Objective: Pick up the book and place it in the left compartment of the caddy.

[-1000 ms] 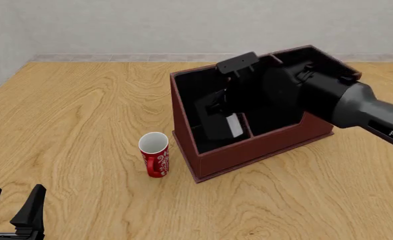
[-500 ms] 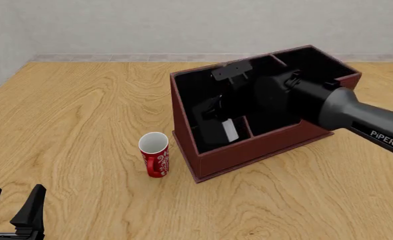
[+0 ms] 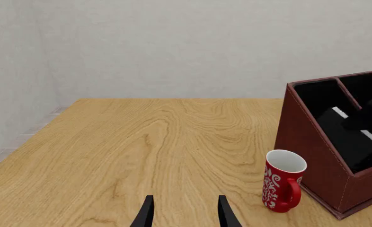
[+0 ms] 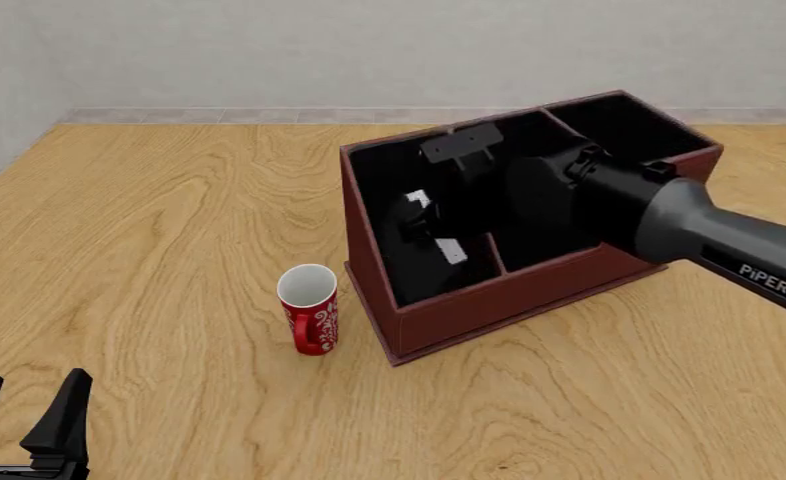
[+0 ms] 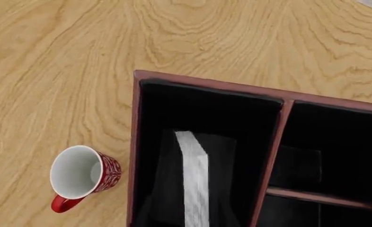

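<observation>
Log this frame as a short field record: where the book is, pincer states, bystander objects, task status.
book: black-covered book lies inside the left compartment of the caddy, white page edge showing
left pincer: left pincer open, holds nothing, low at the near table edge, far from the caddy
right pincer: right pincer is inside the caddy above the book; open or shut cannot be told
bystander: red cup upright on the table, beside the caddy's left front corner, not touching it
task status: book is in the target compartment
</observation>
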You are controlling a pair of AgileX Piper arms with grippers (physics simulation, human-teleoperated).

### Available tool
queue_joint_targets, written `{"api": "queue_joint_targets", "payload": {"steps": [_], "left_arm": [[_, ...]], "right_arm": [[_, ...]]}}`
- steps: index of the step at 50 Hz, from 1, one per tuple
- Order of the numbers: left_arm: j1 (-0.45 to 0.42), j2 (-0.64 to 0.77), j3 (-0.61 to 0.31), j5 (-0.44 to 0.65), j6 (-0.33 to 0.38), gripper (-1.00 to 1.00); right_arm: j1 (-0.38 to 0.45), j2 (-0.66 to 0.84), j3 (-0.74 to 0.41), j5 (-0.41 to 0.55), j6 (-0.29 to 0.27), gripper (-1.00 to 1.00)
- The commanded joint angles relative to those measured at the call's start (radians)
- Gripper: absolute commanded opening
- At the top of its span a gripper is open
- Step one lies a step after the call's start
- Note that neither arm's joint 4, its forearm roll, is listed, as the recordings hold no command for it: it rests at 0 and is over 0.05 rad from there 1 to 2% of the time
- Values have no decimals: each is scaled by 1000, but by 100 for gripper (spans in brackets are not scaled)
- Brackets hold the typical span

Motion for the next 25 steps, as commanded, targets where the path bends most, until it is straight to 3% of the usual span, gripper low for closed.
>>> {"api": "queue_joint_targets", "payload": {"steps": [1, 25], "left_arm": [[0, 0, 0, 0, 0, 100], [0, 0, 0, 0, 0, 100]], "right_arm": [[9, -9, -1, 1, 16, 100], [9, -65, -50, 64, 0, 100]]}}
